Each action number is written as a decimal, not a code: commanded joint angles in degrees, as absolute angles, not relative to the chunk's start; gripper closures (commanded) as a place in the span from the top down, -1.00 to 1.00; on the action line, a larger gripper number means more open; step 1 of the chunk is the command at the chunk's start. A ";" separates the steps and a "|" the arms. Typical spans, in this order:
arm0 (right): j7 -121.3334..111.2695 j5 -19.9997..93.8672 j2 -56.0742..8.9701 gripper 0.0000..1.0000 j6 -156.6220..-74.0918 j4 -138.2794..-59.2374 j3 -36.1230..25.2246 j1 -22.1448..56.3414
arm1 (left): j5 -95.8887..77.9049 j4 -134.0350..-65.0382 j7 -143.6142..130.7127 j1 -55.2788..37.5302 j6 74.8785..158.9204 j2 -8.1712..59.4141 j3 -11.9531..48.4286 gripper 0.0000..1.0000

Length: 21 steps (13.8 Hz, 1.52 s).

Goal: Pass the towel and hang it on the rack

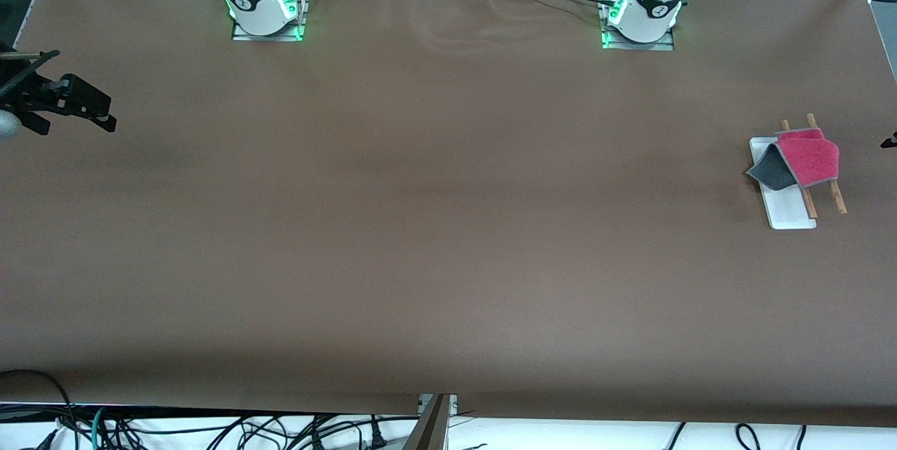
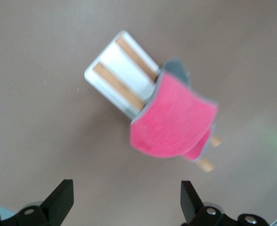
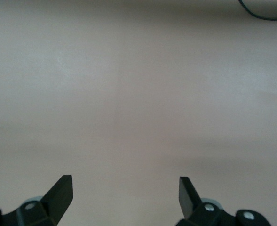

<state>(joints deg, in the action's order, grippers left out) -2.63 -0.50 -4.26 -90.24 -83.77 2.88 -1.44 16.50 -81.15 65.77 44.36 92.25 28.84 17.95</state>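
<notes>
The pink-red towel [image 1: 809,155] hangs draped over the two brown rods of the rack [image 1: 788,210], with a grey flap of its underside folded over on the side toward the table's middle. The rack stands on its white base at the left arm's end of the table. In the left wrist view the towel [image 2: 173,120] covers one end of the rack [image 2: 122,70]. My left gripper [image 2: 127,188] is open above it, apart from the cloth, with nothing between its fingers. My right gripper [image 1: 70,103] waits over the right arm's end of the table, open [image 3: 125,184] and holding nothing.
The brown table [image 1: 434,226] runs wide between the two arm bases at the edge farthest from the front camera. Cables hang past the table's near edge [image 1: 210,429].
</notes>
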 commanded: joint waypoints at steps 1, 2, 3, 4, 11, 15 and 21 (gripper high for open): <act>-3.43 -1.05 -3.96 1.00 -89.74 -83.67 3.69 -1.93 | 15.47 -81.56 56.38 44.30 88.43 24.98 22.74 1.00; -3.43 -1.14 -3.96 1.00 -89.74 -83.67 3.69 -1.93 | 15.47 -81.48 52.07 44.30 86.85 23.92 25.46 1.00; -3.34 -1.14 -3.96 1.00 -89.74 -83.67 3.69 -1.93 | 15.47 -81.56 47.77 44.30 85.36 22.69 28.19 1.00; -3.34 -1.14 -3.96 1.00 -89.74 -83.58 3.60 -1.93 | 15.47 -81.56 43.64 44.30 84.21 21.54 30.74 1.00; -2.90 -1.23 -3.96 1.00 -89.83 -82.88 3.60 -1.93 | 12.75 -81.74 17.44 36.70 83.50 14.52 38.09 1.00; -2.90 -1.23 -3.96 1.00 -89.91 -82.88 3.52 -1.93 | 3.62 -84.97 6.96 17.36 85.68 8.80 19.56 1.00; -2.99 -2.81 -4.04 1.00 -90.17 -82.88 3.60 -1.93 | -0.97 -105.20 5.89 0.53 99.23 -5.79 0.79 1.00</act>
